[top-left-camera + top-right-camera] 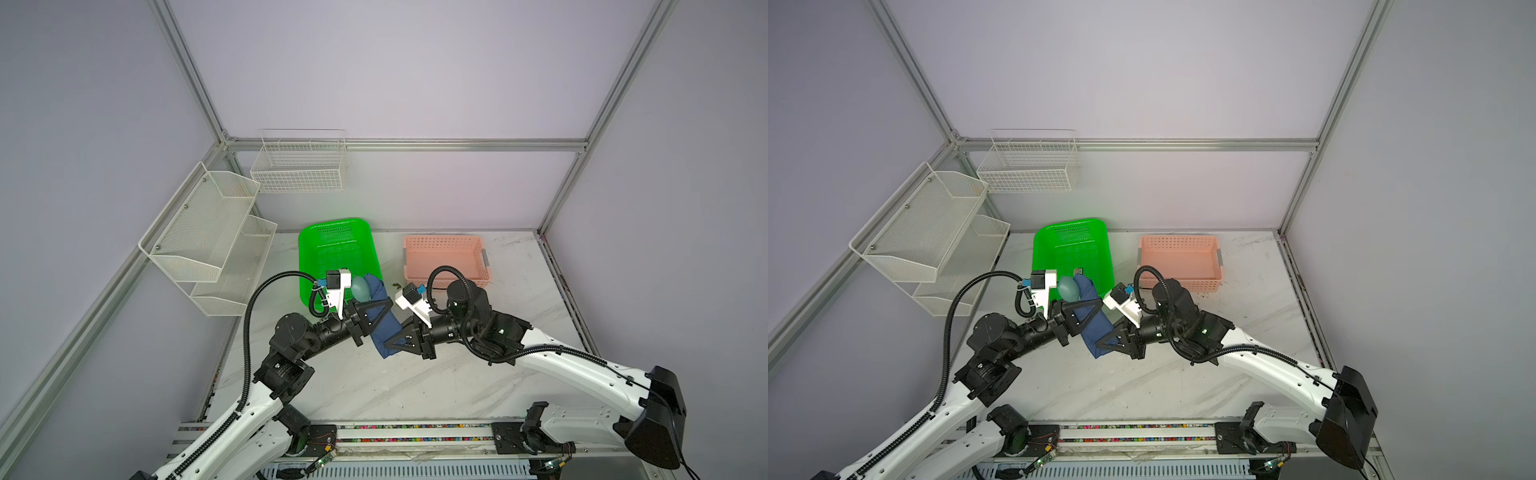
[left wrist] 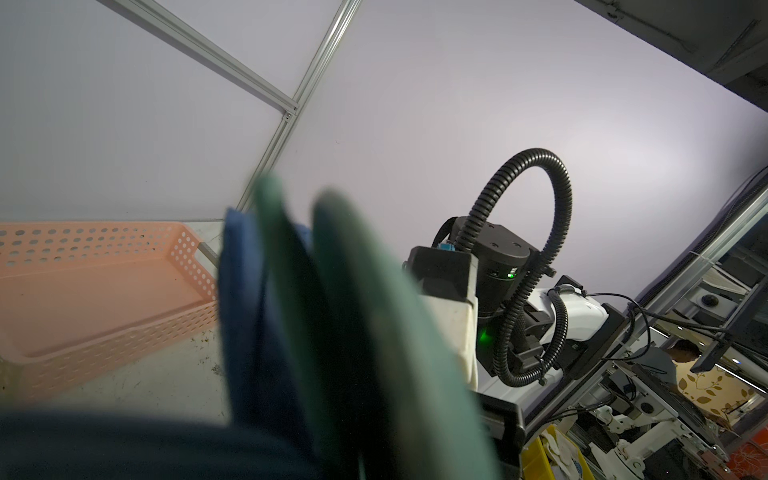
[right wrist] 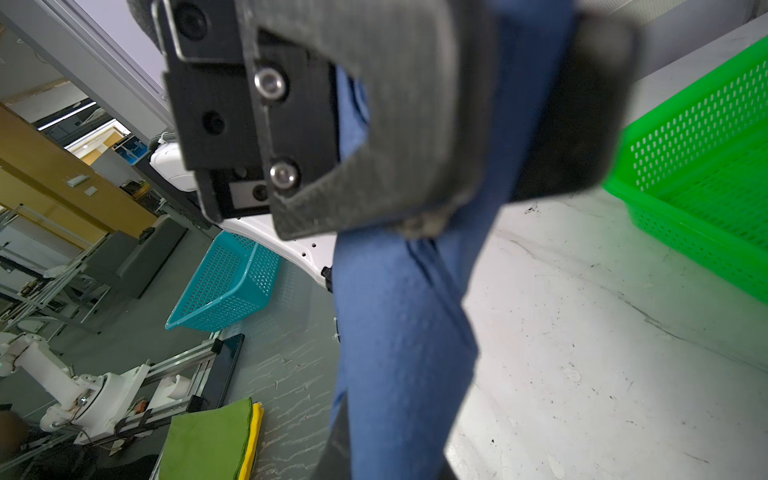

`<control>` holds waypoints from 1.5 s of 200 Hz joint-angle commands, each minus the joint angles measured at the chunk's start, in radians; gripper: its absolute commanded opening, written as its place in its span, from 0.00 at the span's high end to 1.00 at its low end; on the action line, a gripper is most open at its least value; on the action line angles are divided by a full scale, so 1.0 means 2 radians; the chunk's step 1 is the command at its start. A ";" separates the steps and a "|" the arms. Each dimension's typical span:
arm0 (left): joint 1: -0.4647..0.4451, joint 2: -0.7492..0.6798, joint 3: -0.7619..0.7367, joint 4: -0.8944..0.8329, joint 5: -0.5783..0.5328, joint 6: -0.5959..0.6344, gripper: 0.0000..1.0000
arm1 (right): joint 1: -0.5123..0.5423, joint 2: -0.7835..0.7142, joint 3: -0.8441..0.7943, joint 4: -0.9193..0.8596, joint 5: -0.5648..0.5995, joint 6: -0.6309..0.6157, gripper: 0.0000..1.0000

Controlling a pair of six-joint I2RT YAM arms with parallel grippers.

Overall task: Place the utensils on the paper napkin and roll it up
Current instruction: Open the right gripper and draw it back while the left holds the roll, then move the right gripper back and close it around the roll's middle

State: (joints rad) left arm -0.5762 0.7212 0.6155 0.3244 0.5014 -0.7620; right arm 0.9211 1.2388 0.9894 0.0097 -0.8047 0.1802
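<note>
The paper napkin (image 1: 384, 330) (image 1: 1094, 332) is a dark blue roll held above the marble table, slanting toward the green basket. A teal spoon bowl (image 1: 360, 289) (image 1: 1068, 288) of the utensils sticks out of its far end; the rest of them is wrapped and hidden. My left gripper (image 1: 388, 306) (image 1: 1099, 305) is shut on the roll's upper part, its fingers (image 3: 407, 124) pressing either side of the blue paper (image 3: 399, 332). My right gripper (image 1: 387, 345) (image 1: 1100, 344) is shut on the near end. In the left wrist view the blurred teal utensils (image 2: 374, 316) and napkin (image 2: 241, 291) fill the foreground.
A green basket (image 1: 336, 249) (image 3: 706, 166) stands just beyond the roll, with a small dark card (image 1: 1079, 271) inside. A pink basket (image 1: 444, 257) (image 2: 95, 291) sits at the back right. White wire racks (image 1: 208, 232) (image 1: 299, 166) hang on the left and back walls.
</note>
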 commanded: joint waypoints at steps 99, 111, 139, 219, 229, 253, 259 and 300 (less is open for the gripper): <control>0.010 -0.038 0.033 -0.021 -0.071 0.024 1.00 | 0.000 -0.138 0.037 -0.169 0.218 -0.017 0.28; 0.010 -0.038 0.035 -0.031 -0.084 0.028 1.00 | 0.000 -0.143 0.057 -0.198 0.229 -0.025 0.26; 0.010 -0.032 0.039 -0.049 -0.113 0.033 1.00 | 0.001 -0.125 0.090 -0.205 0.203 -0.034 0.10; 0.010 -0.038 0.044 -0.075 -0.144 0.042 1.00 | 0.036 -0.023 0.153 -0.205 0.180 -0.061 0.05; 0.010 -0.037 0.044 -0.073 -0.144 0.041 1.00 | 0.039 -0.016 0.151 -0.196 0.171 -0.060 0.06; 0.010 -0.030 0.041 -0.063 -0.140 0.035 1.00 | 0.045 0.004 0.150 -0.179 0.159 -0.059 0.11; 0.010 -0.028 0.040 -0.060 -0.139 0.033 1.00 | 0.044 0.009 0.150 -0.176 0.158 -0.058 0.12; 0.010 -0.022 0.042 -0.051 -0.133 0.029 1.00 | 0.044 0.032 0.144 -0.160 0.155 -0.056 0.17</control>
State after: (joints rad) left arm -0.5629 0.6807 0.6155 0.1612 0.2310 -0.7128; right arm 1.0046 1.2903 1.2766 -0.3557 -0.4690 0.0841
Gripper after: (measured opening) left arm 0.123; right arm 0.835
